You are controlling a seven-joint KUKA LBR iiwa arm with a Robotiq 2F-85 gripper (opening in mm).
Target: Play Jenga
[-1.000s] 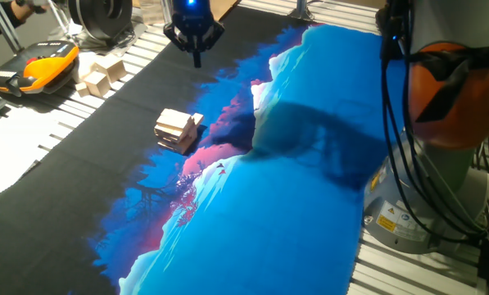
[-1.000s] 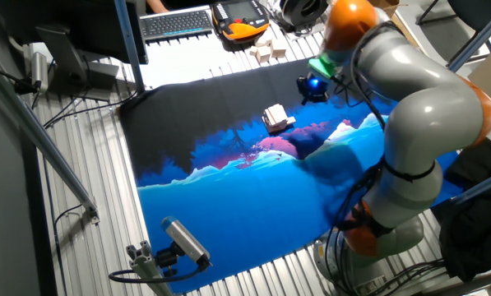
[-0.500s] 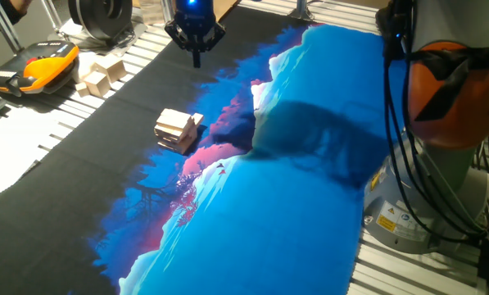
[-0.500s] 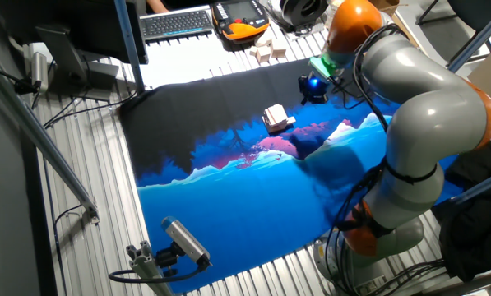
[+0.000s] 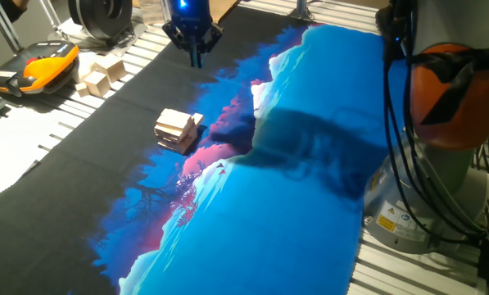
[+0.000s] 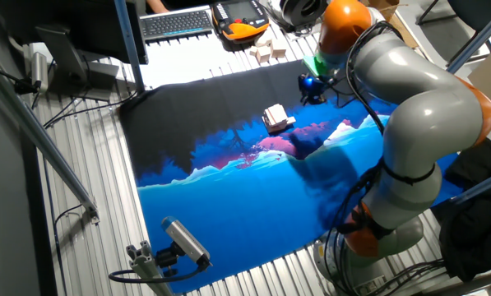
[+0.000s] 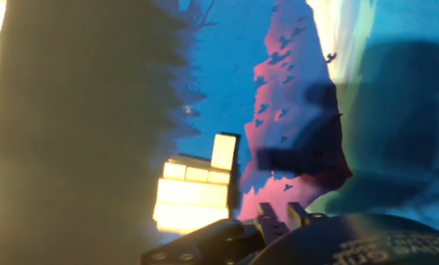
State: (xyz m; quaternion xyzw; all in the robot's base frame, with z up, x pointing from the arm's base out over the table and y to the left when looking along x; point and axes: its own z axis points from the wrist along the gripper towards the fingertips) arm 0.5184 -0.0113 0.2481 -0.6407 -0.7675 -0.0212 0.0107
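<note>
while raised above the dark far end of the mat, the gripper (image 5: 196, 56) is seen with fingers drawn together, nothing held | jenga stack (image 5: 178, 129) is set on the mat (image 5: 293, 205), well apart | single block (image 7: 224, 151) is leaned against it | wooden cubes (image 5: 101, 75) are grouped off the mat

Chunky wooden cubes (image 5: 101, 75) beside an orange-and-black pendant (image 5: 41, 67); keyboard (image 6: 176, 22) behind.

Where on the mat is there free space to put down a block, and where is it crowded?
Free: the wide blue area of the printed mat, and the black strip before the small stack of pale wooden blocks. Crowded: the spot where that stack stands.
</note>
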